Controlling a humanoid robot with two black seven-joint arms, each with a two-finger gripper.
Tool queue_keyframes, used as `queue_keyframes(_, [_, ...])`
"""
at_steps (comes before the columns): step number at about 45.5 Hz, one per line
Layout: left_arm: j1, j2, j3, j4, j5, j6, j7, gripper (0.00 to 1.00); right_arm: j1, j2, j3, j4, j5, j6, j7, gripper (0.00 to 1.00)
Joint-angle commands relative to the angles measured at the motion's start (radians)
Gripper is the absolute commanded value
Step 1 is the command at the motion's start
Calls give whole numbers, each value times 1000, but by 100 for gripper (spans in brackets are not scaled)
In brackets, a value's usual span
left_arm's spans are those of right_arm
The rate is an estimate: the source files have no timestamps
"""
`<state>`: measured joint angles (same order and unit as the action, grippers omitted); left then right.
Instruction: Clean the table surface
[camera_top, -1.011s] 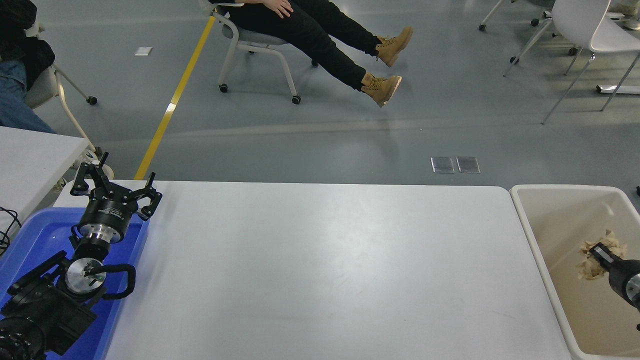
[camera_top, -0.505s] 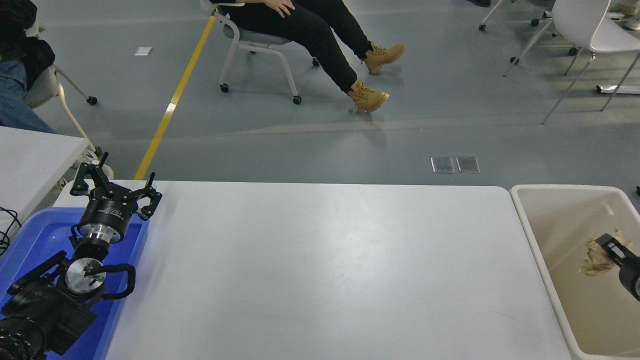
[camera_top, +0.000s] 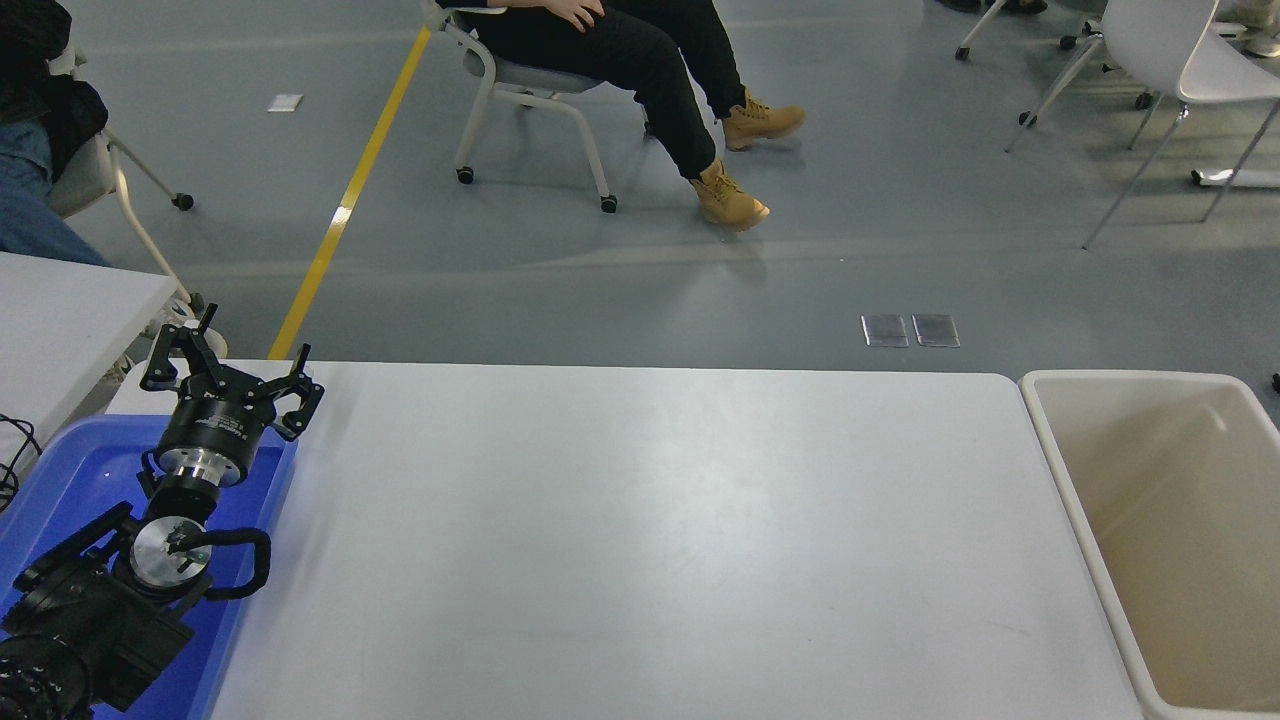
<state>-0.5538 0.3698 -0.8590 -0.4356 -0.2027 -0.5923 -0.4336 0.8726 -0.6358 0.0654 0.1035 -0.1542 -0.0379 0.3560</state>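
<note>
Since the table surface (camera_top: 640, 540), spanning the middle, looks rigid, smooth and fixed, nothing is to be gripped, only wiped, while the parked left gripper (camera_top: 232, 380) holds its jaws apart.

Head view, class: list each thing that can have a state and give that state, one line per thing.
table surface: bare, nothing lying on it
beige tub: nothing visible inside
blue tray: under the left arm, holds no loose items
left gripper: open, parked over the tray's far end
right gripper: out of view
</note>
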Motion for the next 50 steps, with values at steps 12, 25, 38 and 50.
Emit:
queue_keyframes(12, [0,0,0,-2,0,0,-1,100,172,-85,634,360,119,-11,-37,98])
queue_keyframes(25, [0,0,0,0,0,0,1,100,85,-113,746,631,249,1,-77,98])
queue_keyframes(38, [0,0,0,0,0,0,-1,100,-63,-73,815,840,246,-4,-65,98])
queue_keyframes(50, [0,0,0,0,0,0,-1,100,-165,8,824,843,228,4,49,98])
